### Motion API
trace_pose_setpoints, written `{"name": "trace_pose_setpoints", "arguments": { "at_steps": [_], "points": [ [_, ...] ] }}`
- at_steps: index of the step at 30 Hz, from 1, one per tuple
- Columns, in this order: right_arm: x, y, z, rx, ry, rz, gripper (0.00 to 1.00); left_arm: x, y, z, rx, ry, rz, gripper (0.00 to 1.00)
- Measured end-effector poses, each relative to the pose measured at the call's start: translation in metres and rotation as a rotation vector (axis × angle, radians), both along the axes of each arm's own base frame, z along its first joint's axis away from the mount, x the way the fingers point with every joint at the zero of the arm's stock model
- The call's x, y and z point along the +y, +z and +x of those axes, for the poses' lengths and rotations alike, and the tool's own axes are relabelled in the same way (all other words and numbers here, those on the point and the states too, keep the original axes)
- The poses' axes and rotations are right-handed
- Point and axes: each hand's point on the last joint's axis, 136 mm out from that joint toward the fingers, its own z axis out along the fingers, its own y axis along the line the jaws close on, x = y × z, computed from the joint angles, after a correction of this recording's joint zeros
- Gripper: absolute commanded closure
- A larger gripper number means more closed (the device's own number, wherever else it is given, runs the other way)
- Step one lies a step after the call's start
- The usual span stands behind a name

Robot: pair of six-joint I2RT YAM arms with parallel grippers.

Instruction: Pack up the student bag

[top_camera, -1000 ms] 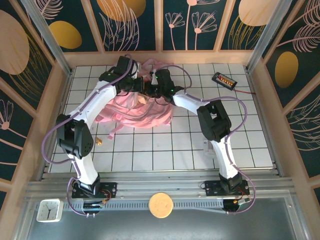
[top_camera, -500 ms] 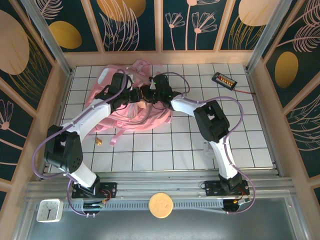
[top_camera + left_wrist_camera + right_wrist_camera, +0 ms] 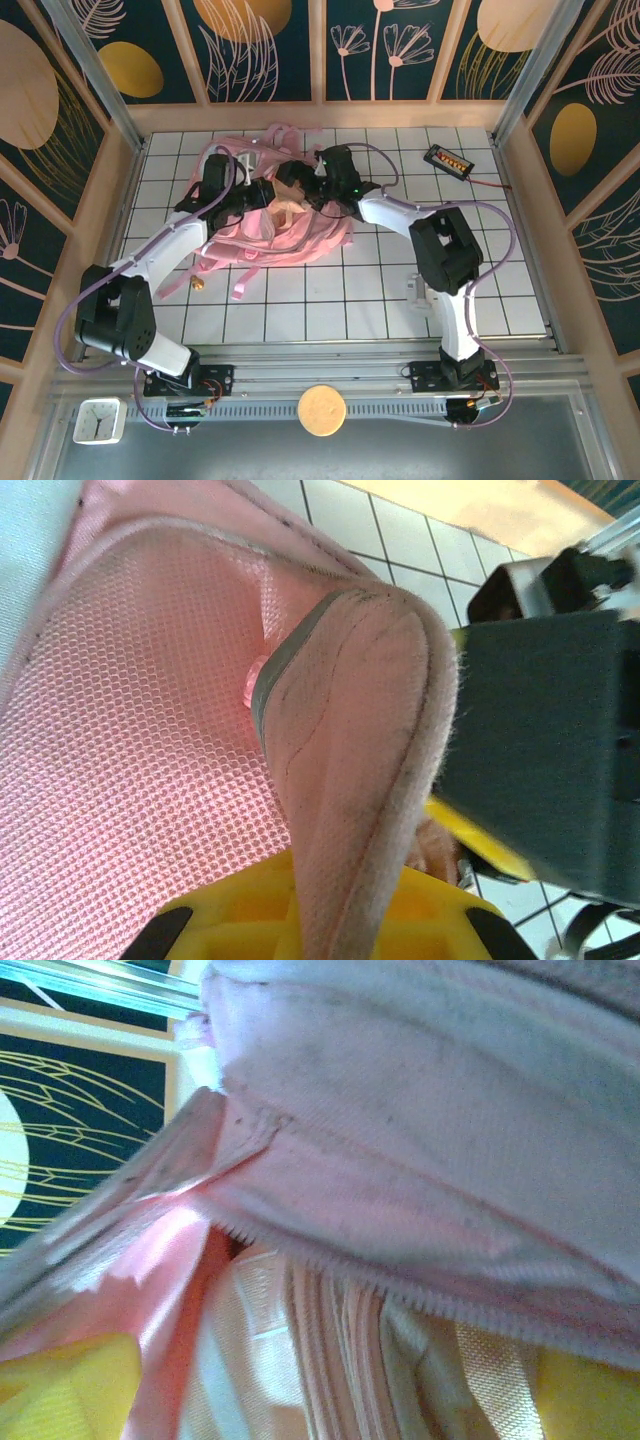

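table (image 3: 480, 280): white tiles are lying under everything | student bag (image 3: 275, 225): is sprawling upper centre-left in the top view, straps trailing lower left | my left gripper (image 3: 320, 925): I am clamping tight on the bag's padded edge (image 3: 350, 740) | my right gripper (image 3: 320, 1390): I am spreading my jaws wide, bag fabric and zipper (image 3: 400, 1295) lying between

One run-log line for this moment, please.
left gripper: shut on student bag padded edge | right gripper: open, at zipper
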Motion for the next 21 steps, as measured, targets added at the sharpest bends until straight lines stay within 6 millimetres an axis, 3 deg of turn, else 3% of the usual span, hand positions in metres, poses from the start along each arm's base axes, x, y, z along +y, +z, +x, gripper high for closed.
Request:
{"name": "trace_pose_setpoints", "arguments": {
  "at_steps": [9,12,15,21],
  "points": [
    [-0.044,0.028,0.008,-0.031,-0.064,0.005,0.01,-0.003,-0.014,-0.003,0.047,-0.021,0.001,1.00],
    [-0.066,0.025,0.014,-0.034,-0.088,-0.034,0.01,-0.003,-0.015,-0.004,0.058,-0.022,0.004,1.00],
    [-0.082,0.016,0.005,-0.020,-0.079,-0.072,0.06,-0.003,-0.015,-0.004,0.060,-0.023,0.008,1.00],
    [-0.071,0.000,-0.024,-0.008,0.053,-0.126,0.01,-0.003,-0.014,-0.004,0.070,-0.027,0.007,1.00]
  ]
}}
